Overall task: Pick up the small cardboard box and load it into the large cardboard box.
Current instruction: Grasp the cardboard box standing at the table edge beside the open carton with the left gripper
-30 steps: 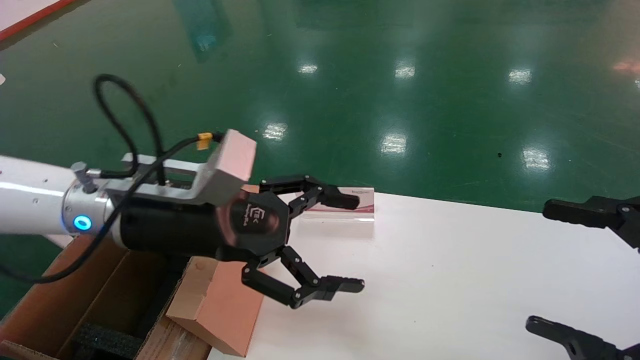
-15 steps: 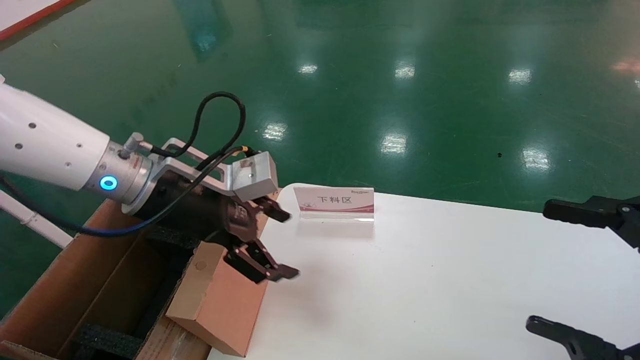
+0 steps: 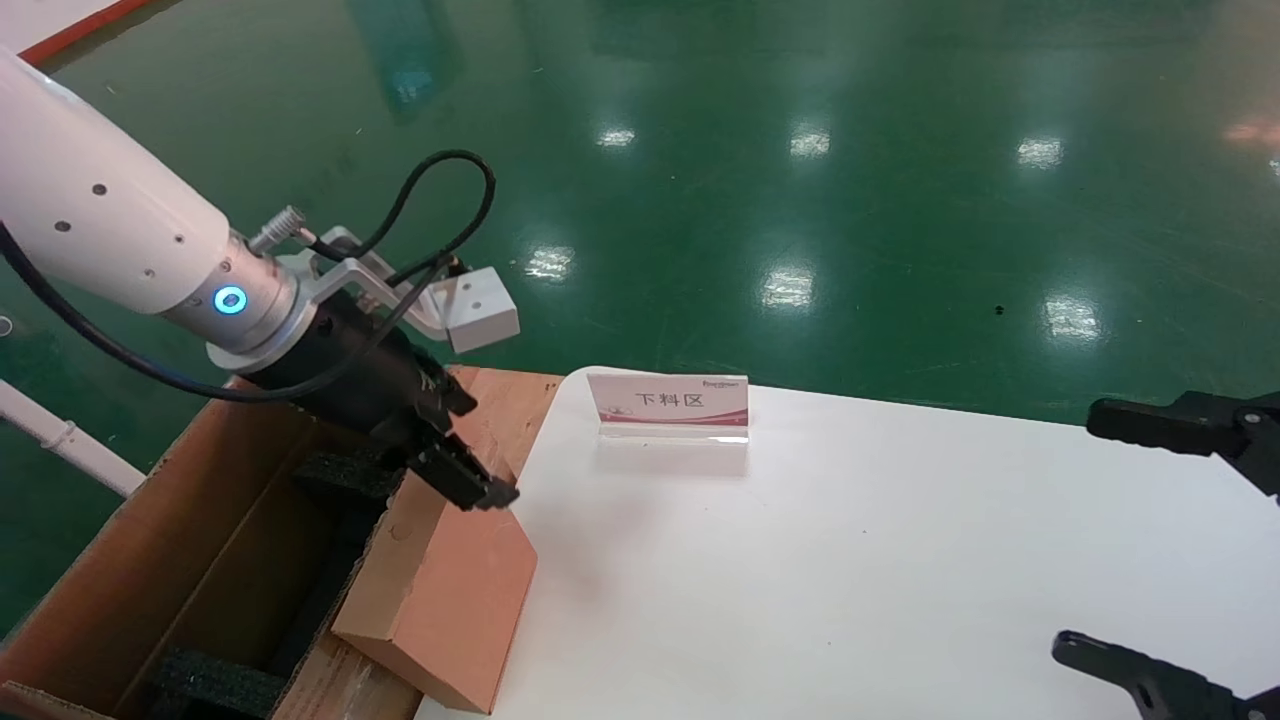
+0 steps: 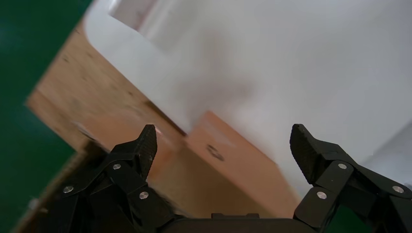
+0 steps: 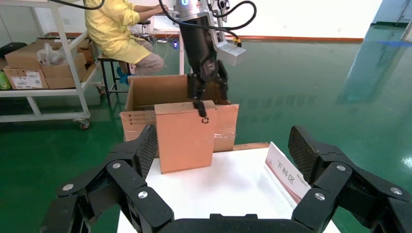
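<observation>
The small cardboard box (image 3: 440, 590) stands upright on the left edge of the white table (image 3: 850, 560), its recycling symbol facing the right wrist camera (image 5: 184, 136). My left gripper (image 3: 465, 470) is open just above the box's top edge. One finger (image 5: 201, 108) hangs in front of the box face, the other behind. The left wrist view shows the box (image 4: 228, 170) between my spread left gripper (image 4: 224, 133) fingers. The large cardboard box (image 3: 150, 560) with black foam stands open beside the table's left edge and behind the small box (image 5: 145, 92). My right gripper (image 3: 1100, 535) is open and empty at the right.
A small pink-and-white sign (image 3: 672, 405) stands near the table's far edge. The green floor lies beyond. In the right wrist view a person in yellow (image 5: 116, 29) sits behind the large box, next to a shelf cart (image 5: 43, 63) holding cartons.
My left gripper has swung left and down from over the table to the top edge of the small box, staying open. The right arm and both boxes have not moved.
</observation>
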